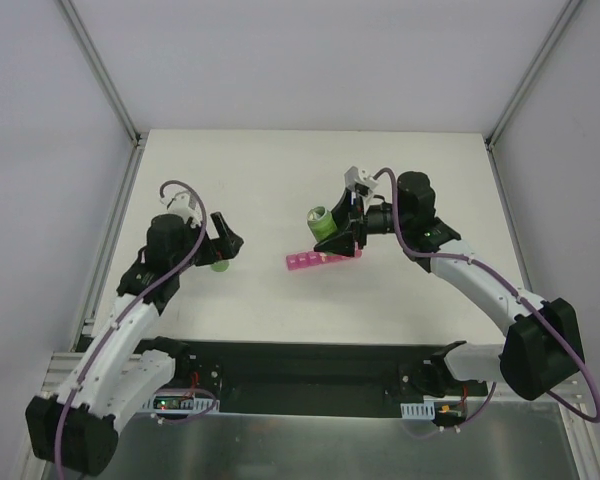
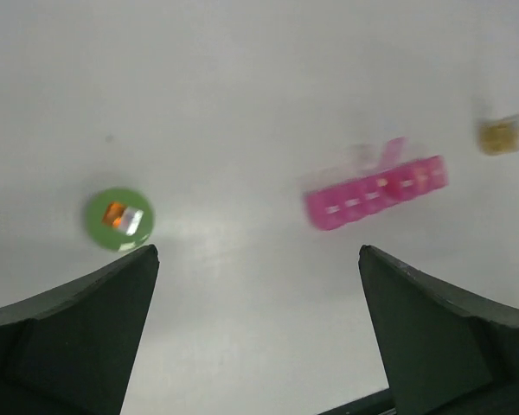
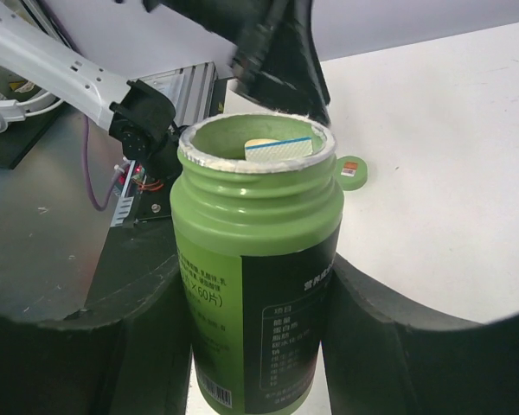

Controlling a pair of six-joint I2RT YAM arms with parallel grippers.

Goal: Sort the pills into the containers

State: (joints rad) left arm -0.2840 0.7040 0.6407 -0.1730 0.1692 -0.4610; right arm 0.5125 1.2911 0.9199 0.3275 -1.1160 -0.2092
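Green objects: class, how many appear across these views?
2: the open bottle held in the right gripper, and the loose cap lying on the table near the left gripper.

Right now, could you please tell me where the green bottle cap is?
The green cap lies on the table on the left side, just below the open left pincer in the top view, apart from the pink containers to its right.

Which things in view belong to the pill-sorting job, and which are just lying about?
In the job:
- open green bottle, held by the right gripper
- pink compartment strip
- green cap, on the table
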